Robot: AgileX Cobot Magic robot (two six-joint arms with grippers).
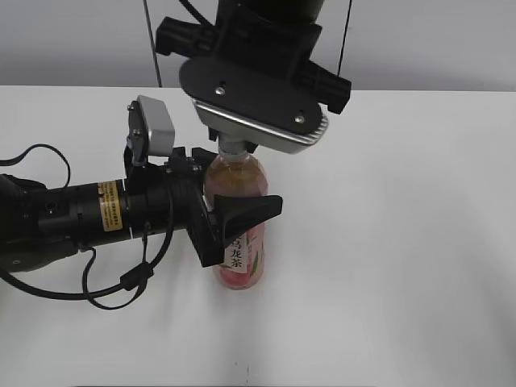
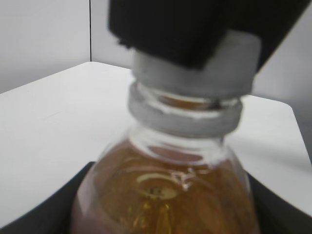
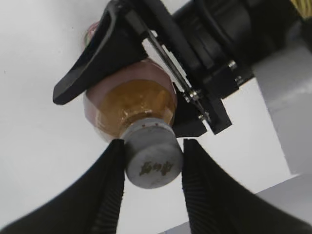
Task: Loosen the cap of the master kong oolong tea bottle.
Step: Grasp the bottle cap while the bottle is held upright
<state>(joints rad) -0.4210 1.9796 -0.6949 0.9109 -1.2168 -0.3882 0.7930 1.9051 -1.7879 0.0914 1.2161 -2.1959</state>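
Right wrist view shows my right gripper [image 3: 152, 161] clamped on the ribbed white cap [image 3: 153, 157], the best place to grip for twisting. My left gripper [image 1: 230, 216] clasps the bottle [image 1: 239, 242] around its middle; full of tea, it is probably heavy, thin-walled and slippery. It stands upright, cap upward, mid-table [image 1: 403, 242], nearer the front edge.

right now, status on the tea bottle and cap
Left gripper clamped on upright bottle. Right gripper closed on cap from above. Nothing in the way.
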